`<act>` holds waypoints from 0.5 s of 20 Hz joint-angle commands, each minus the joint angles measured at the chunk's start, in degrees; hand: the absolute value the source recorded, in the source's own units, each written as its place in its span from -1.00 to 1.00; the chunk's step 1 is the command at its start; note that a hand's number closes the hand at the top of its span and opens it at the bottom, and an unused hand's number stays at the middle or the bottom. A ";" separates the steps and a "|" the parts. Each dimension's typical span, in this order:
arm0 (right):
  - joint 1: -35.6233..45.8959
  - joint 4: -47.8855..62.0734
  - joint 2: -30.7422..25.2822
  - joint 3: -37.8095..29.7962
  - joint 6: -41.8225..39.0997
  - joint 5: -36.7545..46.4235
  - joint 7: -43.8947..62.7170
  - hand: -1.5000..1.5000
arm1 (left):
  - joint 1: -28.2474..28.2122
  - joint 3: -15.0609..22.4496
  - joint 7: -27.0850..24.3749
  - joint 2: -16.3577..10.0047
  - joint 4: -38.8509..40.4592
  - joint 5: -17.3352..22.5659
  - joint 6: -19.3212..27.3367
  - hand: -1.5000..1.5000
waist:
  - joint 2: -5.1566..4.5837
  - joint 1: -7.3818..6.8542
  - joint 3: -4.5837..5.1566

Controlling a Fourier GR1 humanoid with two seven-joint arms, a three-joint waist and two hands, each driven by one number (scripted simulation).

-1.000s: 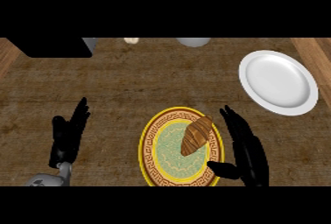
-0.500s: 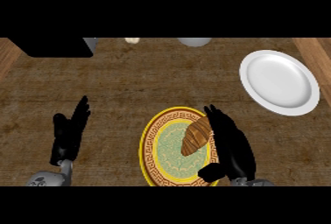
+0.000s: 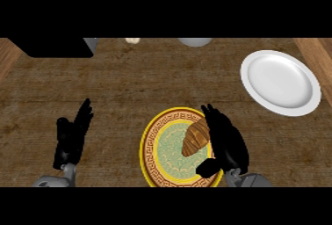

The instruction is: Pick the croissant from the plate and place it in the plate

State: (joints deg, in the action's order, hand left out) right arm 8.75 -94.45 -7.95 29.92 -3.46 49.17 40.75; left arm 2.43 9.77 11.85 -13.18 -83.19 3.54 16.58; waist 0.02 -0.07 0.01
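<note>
Brown counter [image 3: 130,88]. Croissant [image 3: 196,139] lies at 3 o'clock on yellow plate [image 3: 149,145]; right hand [image 3: 228,144] flanks it, fingers extended, unclosed, apparently staging a grasp. White plate [image 3: 280,83] at 2 o'clock. Left hand [image 3: 71,137] rests at 9 o'clock, fingers relaxed.
</note>
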 commanded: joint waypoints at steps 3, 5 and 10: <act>-0.19 3.82 2.36 -2.31 -1.44 1.69 -4.21 -1.00 | -0.42 -1.88 4.49 1.17 -4.76 -2.20 -0.65 0.00 | 0.01 -0.04 -0.02; -1.81 1.11 3.22 -2.73 -2.95 2.67 -2.85 -1.00 | 0.07 -3.97 3.08 1.04 -2.97 -2.02 -3.25 0.00 | 0.01 0.06 -0.01; 0.38 9.34 4.17 -6.22 -0.25 3.13 -8.50 -1.00 | 2.25 -3.84 0.15 3.60 2.29 -3.97 -3.80 0.00 | -0.04 0.11 -0.01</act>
State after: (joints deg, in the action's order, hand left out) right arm 9.69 -88.17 -3.41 25.72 -4.44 52.14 35.91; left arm 2.03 6.28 13.25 -11.59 -84.91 0.96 13.20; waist 0.02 -0.09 0.00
